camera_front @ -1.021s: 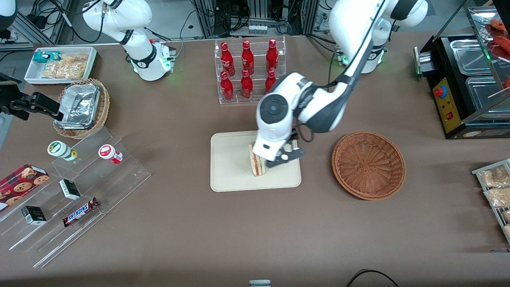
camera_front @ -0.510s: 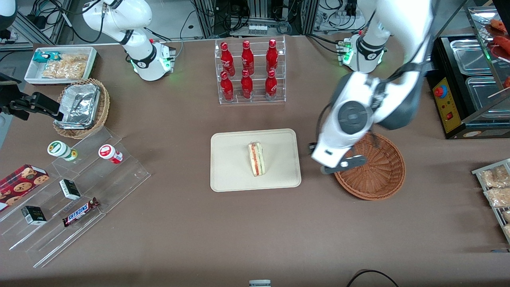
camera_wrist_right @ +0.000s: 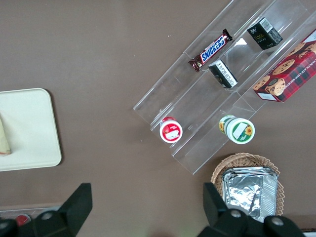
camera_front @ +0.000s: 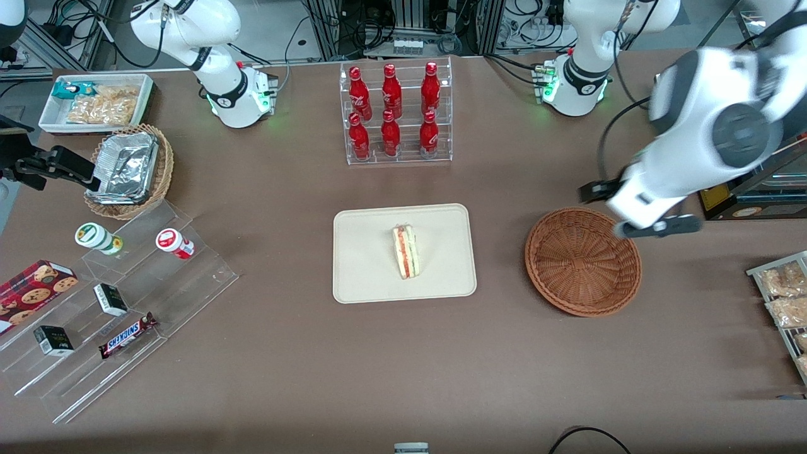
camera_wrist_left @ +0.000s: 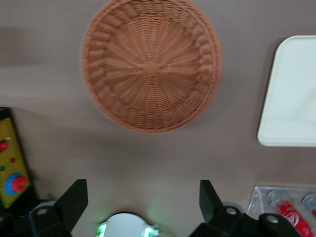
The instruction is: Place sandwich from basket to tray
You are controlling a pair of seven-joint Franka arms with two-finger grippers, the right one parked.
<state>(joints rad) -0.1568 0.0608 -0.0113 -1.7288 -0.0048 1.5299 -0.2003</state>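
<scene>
The sandwich [camera_front: 406,251] stands on its edge on the cream tray [camera_front: 365,265], its red and green filling facing up; one corner of it also shows in the right wrist view [camera_wrist_right: 4,140]. The reddish-brown basket [camera_front: 583,261] sits beside the tray toward the working arm's end, with nothing in it [camera_wrist_left: 150,64]. My gripper [camera_front: 630,211] hangs high over the basket's rim, farther from the front camera than the basket's middle. It is open [camera_wrist_left: 143,202] with nothing between its fingers [camera_wrist_left: 74,200]. A tray corner [camera_wrist_left: 291,98] shows in the left wrist view.
A clear rack of red bottles [camera_front: 394,113] stands farther from the camera than the tray. A black appliance [camera_front: 737,126] and snack packets [camera_front: 782,296] sit at the working arm's end. A stepped acrylic display [camera_front: 113,302], foil basket [camera_front: 129,170] and white bin [camera_front: 94,101] lie toward the parked arm's end.
My gripper let go of the sandwich on the tray, rose and swung over the basket toward the working arm's end. The sandwich has stayed where it was set.
</scene>
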